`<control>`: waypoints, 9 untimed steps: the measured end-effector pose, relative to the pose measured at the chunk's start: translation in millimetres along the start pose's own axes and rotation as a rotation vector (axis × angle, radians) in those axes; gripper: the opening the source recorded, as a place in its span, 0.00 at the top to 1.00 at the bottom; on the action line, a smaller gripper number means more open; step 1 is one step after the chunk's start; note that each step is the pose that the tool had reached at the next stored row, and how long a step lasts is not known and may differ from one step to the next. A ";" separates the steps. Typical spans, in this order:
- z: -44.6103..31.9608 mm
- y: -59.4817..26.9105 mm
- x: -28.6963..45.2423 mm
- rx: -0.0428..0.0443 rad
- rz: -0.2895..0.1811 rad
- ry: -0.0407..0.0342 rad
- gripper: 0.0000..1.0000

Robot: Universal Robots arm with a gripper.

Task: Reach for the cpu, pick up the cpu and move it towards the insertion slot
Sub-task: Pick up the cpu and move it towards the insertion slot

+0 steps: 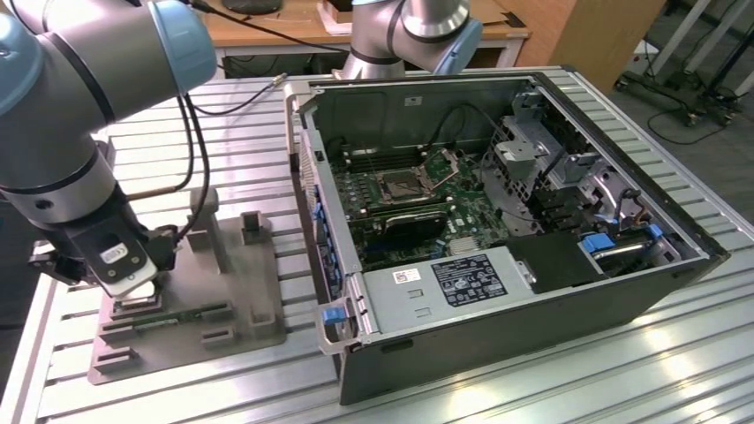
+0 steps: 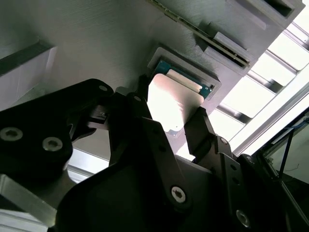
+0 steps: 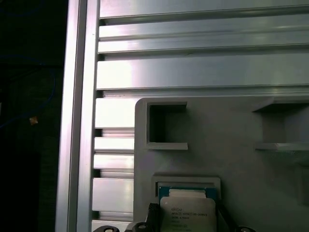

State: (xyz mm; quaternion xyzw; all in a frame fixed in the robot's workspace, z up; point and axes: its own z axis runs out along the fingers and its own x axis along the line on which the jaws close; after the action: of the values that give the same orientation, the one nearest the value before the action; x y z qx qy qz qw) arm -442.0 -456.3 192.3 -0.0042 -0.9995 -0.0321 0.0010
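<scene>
The cpu [image 2: 176,96] is a small square chip with a shiny pale top and a green-blue rim, lying at a square recess of the grey plastic tray [image 1: 242,287]. My gripper [image 2: 171,102] reaches down over it, and one dark finger [image 2: 141,89] presses each side of the chip. The first wrist view also shows the cpu [image 3: 187,212] between the two fingers [image 3: 152,213]. I cannot tell whether it is lifted off the recess. In the exterior view my gripper [image 1: 136,287] hangs over the tray at that view's left. The insertion slot [image 1: 397,185] lies inside the open computer case, its metal bracket [image 1: 446,162] hinged up.
The open computer case [image 1: 495,291] lies on a slatted aluminium table [image 1: 659,371] to the exterior view's right of the tray. A thin green memory strip [image 1: 177,314] rests in the tray. Tray posts [image 1: 250,225] stand close by. A second arm's base [image 1: 407,40] stands behind the case.
</scene>
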 end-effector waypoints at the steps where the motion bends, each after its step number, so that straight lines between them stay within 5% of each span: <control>1: -0.5 0.0 0.0 0.0000 0.000 0.0000 0.46; 9: -3.0 0.2 0.0 0.0000 0.000 0.0000 0.46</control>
State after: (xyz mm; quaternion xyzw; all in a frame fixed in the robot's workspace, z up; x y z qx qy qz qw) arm -442.0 -456.3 195.2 -0.0042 -0.9995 -0.0321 0.0010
